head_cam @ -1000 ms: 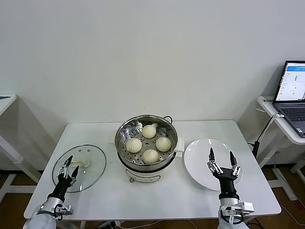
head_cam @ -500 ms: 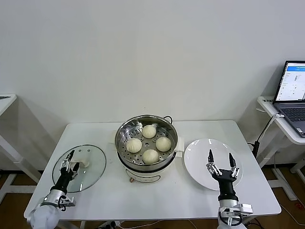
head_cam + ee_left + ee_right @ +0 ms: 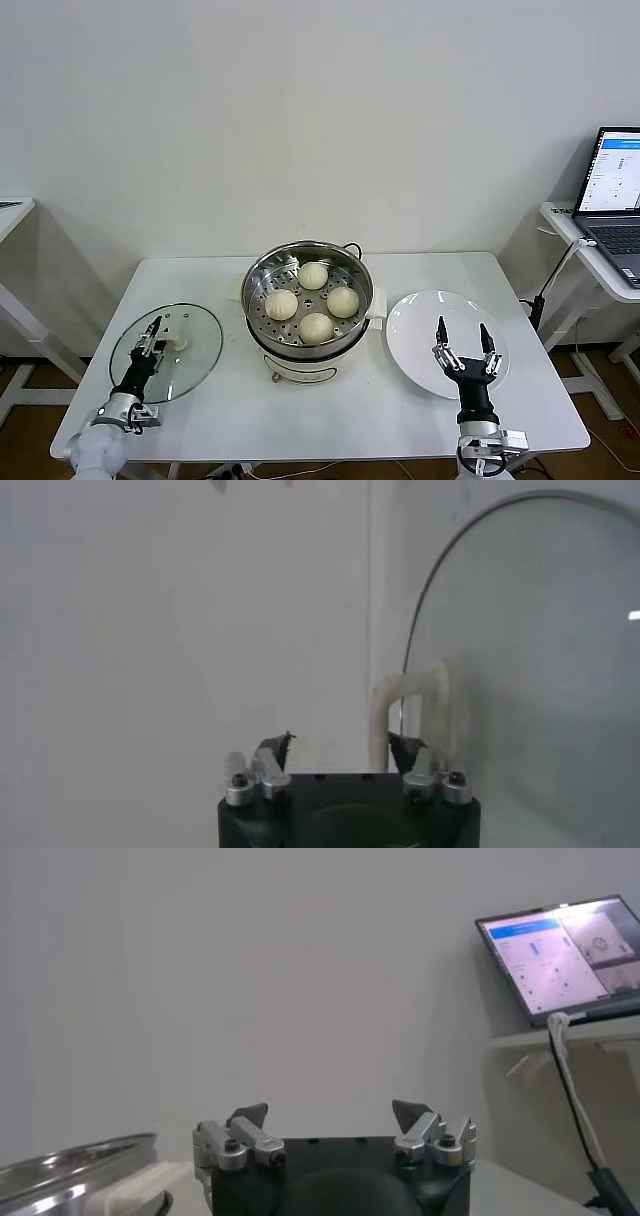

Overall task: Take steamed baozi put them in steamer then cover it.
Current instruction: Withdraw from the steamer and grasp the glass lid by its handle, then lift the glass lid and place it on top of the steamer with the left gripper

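Observation:
Several off-white baozi (image 3: 316,327) lie on the perforated tray inside the shiny steamer (image 3: 256,288) at the table's centre. The glass cover (image 3: 192,366) lies flat on the table to the left, its white handle (image 3: 181,342) pointing up. My left gripper (image 3: 153,327) is low over the cover, at the handle. In the left wrist view its fingers (image 3: 340,742) stand apart with one side of the arched handle (image 3: 412,690) between them, one fingertip inside the arch. My right gripper (image 3: 461,326) hovers open and empty over the white plate (image 3: 420,318).
The white plate, right of the steamer, has nothing on it. A side table with an open laptop (image 3: 612,190) stands at the far right, with a cable hanging beside it. The steamer's rim (image 3: 70,1158) shows beside the right wrist.
My left gripper has crept forward over the cover toward its handle, and its fingers have narrowed. The right gripper has sunk slightly and stays wide open.

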Available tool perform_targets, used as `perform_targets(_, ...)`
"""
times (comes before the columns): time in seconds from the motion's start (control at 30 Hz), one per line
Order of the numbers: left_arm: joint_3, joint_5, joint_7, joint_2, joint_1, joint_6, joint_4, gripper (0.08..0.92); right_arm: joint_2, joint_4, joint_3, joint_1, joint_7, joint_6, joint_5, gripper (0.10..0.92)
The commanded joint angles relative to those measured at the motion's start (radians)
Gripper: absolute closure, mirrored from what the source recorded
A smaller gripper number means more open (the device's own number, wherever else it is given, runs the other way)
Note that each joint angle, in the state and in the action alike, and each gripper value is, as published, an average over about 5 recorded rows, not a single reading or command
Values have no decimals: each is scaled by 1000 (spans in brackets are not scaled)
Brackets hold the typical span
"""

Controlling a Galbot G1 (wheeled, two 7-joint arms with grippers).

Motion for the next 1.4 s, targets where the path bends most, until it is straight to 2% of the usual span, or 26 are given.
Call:
perform_targets(0.03,2,9,-7,-1,-12,1,31,546,1,-7,0,1,0,6,-2,203)
perform_targets(0.2,0,7,-20,-3,-8,-3,14,693,1,-12,0,3,0,9,-4,203)
perform_targets(0.33,-2,-12,-28,-7,13,1,-55,790,2,-14,0,6,0,10,-3,203)
perform_targets(0.63,-46,-115,24,11,156,80,-414,811,1,-17,-6,16,1,9,0,203)
perform_targets(0.73,-64,-183,90,40,218,149,-555,811,-1,-18,-8,20,1,9,3,203)
perform_targets(0.87,-48,-323,230,109,296,298,-739,811,-4,-24,-10,29,0,10,7,203)
perform_targets(1.0,31,-375,337,163,325,435,-880,811,-5,-31,-12,36,0,13,8,203)
perform_targets(1.13,171,-368,402,200,309,587,-966,811,-5,-31,-6,37,-1,19,8,203)
perform_targets(1.4,530,-257,470,231,145,826,-983,811,-5,-28,19,26,-4,30,9,203)
